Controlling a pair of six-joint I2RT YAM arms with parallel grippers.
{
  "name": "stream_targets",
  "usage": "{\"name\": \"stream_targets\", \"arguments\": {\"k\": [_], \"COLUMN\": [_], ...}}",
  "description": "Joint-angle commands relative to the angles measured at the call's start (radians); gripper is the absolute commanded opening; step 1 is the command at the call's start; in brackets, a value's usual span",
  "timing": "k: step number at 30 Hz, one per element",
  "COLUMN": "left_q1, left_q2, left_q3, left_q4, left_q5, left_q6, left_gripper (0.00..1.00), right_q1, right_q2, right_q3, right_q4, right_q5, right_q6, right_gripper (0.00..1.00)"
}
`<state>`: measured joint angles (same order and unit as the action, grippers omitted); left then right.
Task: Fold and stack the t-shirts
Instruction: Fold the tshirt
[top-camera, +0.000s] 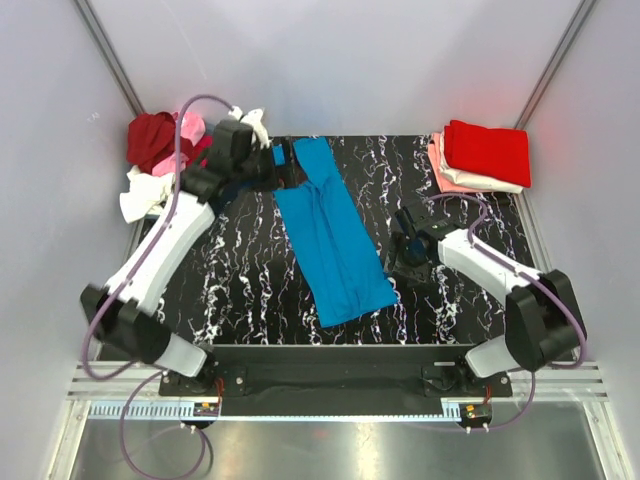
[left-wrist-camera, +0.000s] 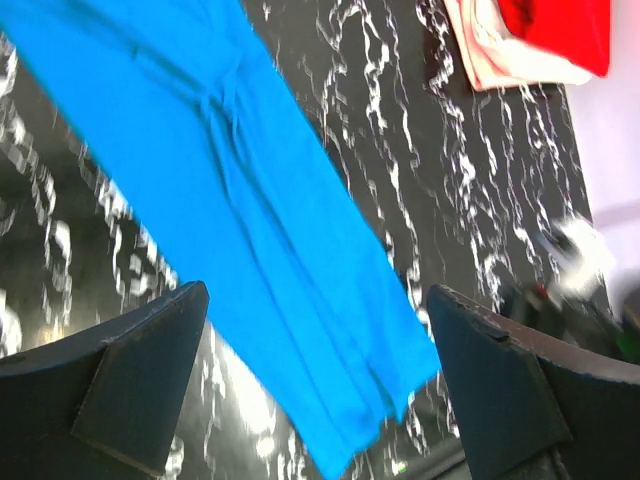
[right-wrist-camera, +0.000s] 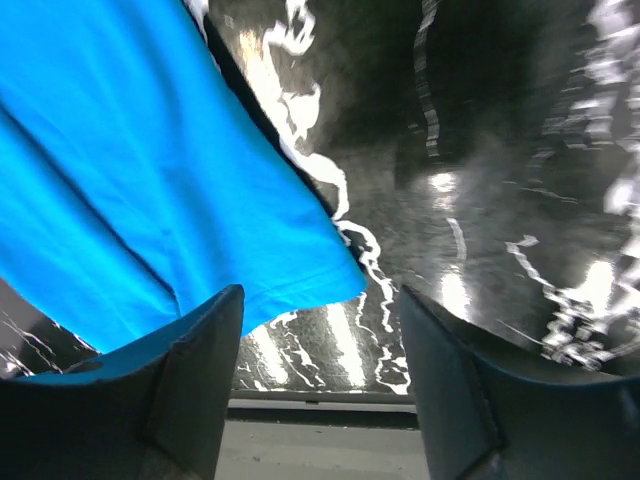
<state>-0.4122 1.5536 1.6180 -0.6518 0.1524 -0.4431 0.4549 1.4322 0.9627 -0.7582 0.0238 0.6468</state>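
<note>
Robot lab test cell: plain white walls w/ metal corner posts, black marbled table, left arm & right arm bolted to front rail, loose cables.

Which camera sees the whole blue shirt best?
The top camera: it shows the blue t-shirt end to end, a long strip. The left wrist view cuts off one end; the right wrist view shows only a corner.

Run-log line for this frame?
blue t-shirt: long strip, lying flat | left gripper: open, near its far end | right gripper: open, by its near corner | folded stack: far-right corner
</note>
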Motion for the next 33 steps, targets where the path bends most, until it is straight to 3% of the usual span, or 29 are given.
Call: {"name": "stream_targets", "arguments": {"k": [1, 5, 11, 14, 18, 20, 27, 33], "left_q1": [-0.031, -0.053, -0.089, -0.1, -0.105, -0.106, -0.137, -0.209], "left_q2": [-0.119, -0.34, -0.509, -0.565, -0.606, -0.61, -0.619, -0.636], "left_q3": [-0.211, -0.436, -0.572, -0.638, -0.698, -0.71, -0.753, -0.897], "left_q4": [0.012, 0.046, 0.0, -0.008, -0.012, -0.017, -0.028, 0.023], "left_q5": [-0.073, -0.079, -0.1, -0.1, -0.111, -0.117, -0.139, -0.151], "left_q6": [-0.045, -0.094, -0.143, -0.167, -0.181, -0.183, -0.201, -0.284], "left_gripper": [0.99, 0.99, 0.99, 0.99, 0.99, 0.99, 0.99, 0.99], "right_q1": [0.002, 0.002, 0.002, 0.004, 0.002, 0.002, 0.047, 0.273], "right_q2": [0.071, 0.108, 0.094, 0.088, 0.091, 0.097, -0.019, -0.182], "right_q3": [-0.042, -0.108, -0.153, -0.17, -0.17, -0.162, -0.232, -0.298], "right_q4": [0.086, 0.164, 0.184, 0.195, 0.195, 0.188, 0.221, 0.281], "right_q5": [-0.12, -0.214, -0.238, -0.249, -0.252, -0.255, -0.352, -0.349], "right_q6": [-0.018, 0.019, 0.036, 0.039, 0.039, 0.036, 0.14, 0.344], "right_gripper": [0.67, 0.57, 0.43, 0.29, 0.17, 0.0, 0.0, 0.0]}}
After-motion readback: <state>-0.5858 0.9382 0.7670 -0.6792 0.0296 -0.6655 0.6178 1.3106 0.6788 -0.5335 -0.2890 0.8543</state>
